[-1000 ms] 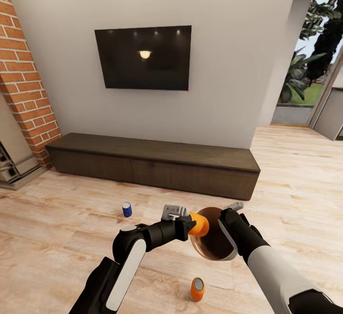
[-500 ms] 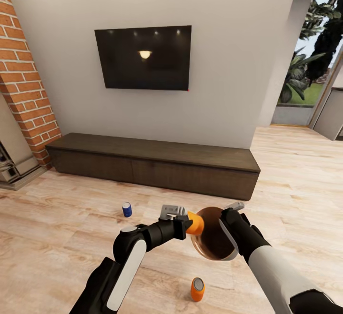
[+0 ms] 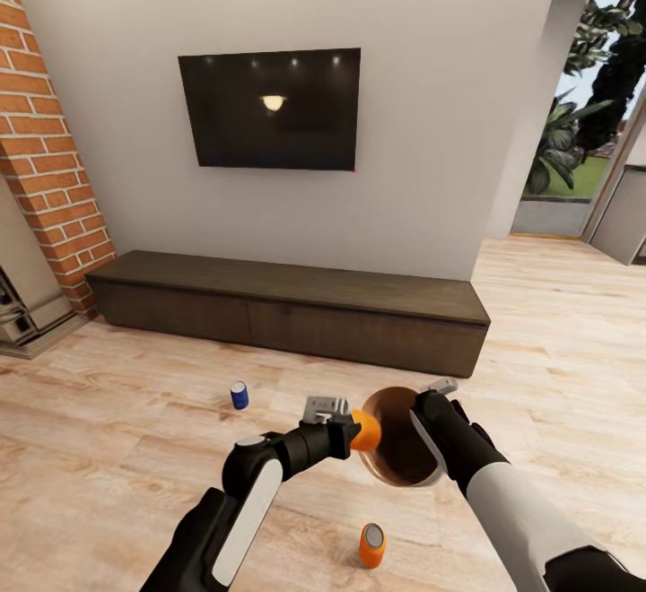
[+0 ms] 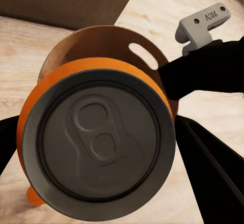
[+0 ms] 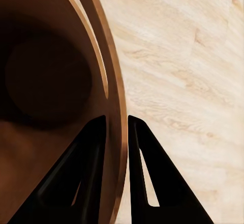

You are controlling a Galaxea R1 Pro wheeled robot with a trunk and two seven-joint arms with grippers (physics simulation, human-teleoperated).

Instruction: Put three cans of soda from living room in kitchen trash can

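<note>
- left gripper [image 3: 345,426] pinches an orange can [image 3: 365,430] at the bin's mouth
- right gripper [image 5: 117,127] clamps the bin [image 3: 401,448] rim, tilted toward the can
- blue can [image 3: 239,395] and second orange can [image 3: 371,545] stand on the floor [image 3: 108,413]

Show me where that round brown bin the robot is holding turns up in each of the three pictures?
Head view: the bin is low, just right of centre, tilted on its side, mouth toward the orange can.
Left wrist view: its brown inside wall rises behind the can.
Right wrist view: its dark inside with the rim pinched between the right gripper fingers.
Shared landmark: the handle cut-out.
</note>
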